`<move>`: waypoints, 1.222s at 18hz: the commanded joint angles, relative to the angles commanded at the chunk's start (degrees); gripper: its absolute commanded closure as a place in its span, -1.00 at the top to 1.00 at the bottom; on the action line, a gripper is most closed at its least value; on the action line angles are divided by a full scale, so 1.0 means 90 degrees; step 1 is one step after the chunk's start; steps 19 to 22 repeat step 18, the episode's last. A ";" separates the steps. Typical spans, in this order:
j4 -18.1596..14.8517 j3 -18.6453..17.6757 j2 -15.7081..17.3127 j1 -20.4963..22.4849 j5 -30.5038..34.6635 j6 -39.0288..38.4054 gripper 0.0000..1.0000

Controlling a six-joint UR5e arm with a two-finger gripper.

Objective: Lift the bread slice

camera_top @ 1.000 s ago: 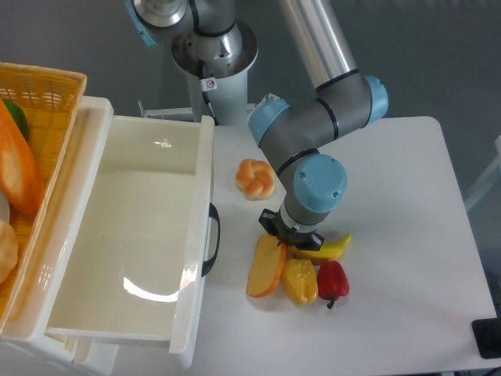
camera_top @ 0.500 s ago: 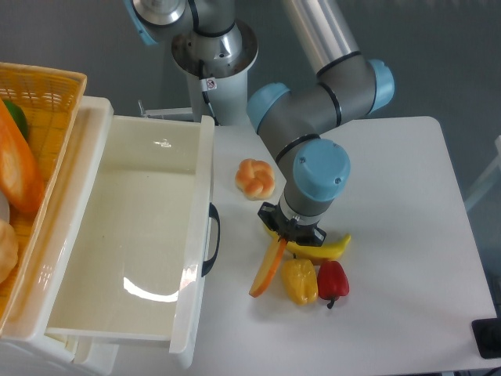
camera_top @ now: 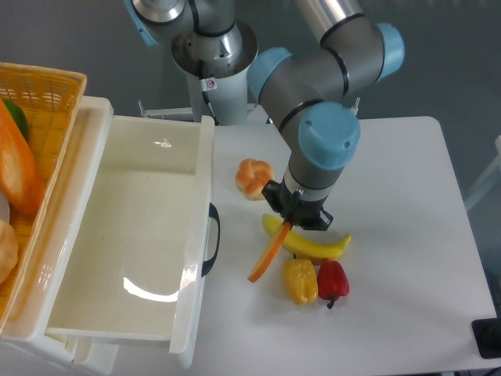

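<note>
I have the gripper (camera_top: 286, 226) pinched on the upper end of the bread slice (camera_top: 268, 254), and the slice hangs from it edge-on to the camera, a thin orange sliver slanting down and to the left. It reads that thin because the grip is on one end only, so the free end swings under its own weight. Its lower tip hangs well clear of the table (camera_top: 407, 196).

The slice hangs in front of the banana (camera_top: 309, 244), with the yellow pepper (camera_top: 300, 280) and red pepper (camera_top: 333, 280) just below and the orange bun (camera_top: 254, 177) up by the white tub (camera_top: 141, 227).

Against a second ago, the slice lay flat beside the yellow pepper with its broad face up; half a second ago it was already tipped on edge. Now the wrist sits higher, and more of the banana shows (its left tip was covered).
</note>
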 joint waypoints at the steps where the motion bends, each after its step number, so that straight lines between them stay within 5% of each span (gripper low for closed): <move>1: -0.0049 0.0000 0.0029 0.0068 0.0000 0.0205 -1.00; 11: -0.0283 0.0098 0.0205 0.0586 0.0039 0.2101 -1.00; 22: -0.0381 0.0107 0.0274 0.0714 0.0039 0.2141 -1.00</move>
